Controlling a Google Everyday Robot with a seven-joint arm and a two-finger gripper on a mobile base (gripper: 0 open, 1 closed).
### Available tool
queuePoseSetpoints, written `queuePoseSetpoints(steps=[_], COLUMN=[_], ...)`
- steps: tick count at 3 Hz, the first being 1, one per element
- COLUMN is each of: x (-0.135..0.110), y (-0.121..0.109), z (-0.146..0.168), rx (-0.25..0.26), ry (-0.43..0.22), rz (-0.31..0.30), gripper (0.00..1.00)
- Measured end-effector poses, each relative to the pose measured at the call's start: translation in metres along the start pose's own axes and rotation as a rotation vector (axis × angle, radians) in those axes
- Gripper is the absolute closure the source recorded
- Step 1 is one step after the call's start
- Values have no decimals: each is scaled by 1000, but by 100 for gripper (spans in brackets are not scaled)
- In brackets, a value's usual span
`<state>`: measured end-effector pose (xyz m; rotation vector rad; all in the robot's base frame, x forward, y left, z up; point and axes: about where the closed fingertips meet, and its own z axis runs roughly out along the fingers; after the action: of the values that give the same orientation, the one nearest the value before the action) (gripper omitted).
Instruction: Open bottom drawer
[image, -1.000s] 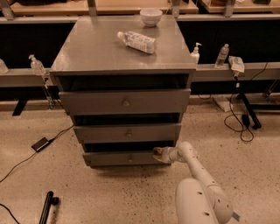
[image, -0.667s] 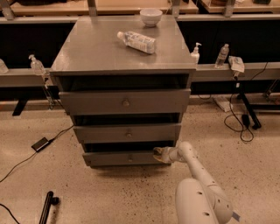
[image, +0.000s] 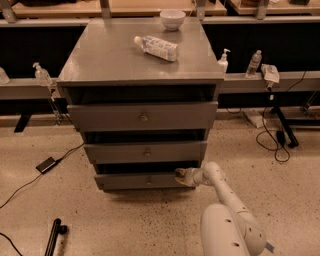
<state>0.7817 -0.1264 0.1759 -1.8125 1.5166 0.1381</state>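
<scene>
Claw (image: 180, 175) at bottom drawer (image: 125, 181) right edge

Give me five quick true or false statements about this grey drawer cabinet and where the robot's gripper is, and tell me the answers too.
1. The gripper is at the right-hand end of the bottom drawer, as the camera view shows it. True.
2. The plastic bottle stands upright on the cabinet. False: it lies on its side.
3. A white bowl sits near the back edge of the cabinet top. True.
4. The gripper is on the bottom drawer's knob. False: the knob is at the centre of the front, and the gripper is well to the right of it.
5. The bottom drawer has the tallest front of the three. False: the top drawer does; the bottom one is the shortest.
</scene>
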Motion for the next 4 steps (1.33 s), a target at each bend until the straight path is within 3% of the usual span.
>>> queuePoseSetpoints(steps=[1, 4], x=[0, 0], y=[0, 0], z=[0, 0], rx=[0, 0], ry=[0, 0], rz=[0, 0], gripper=[82, 12])
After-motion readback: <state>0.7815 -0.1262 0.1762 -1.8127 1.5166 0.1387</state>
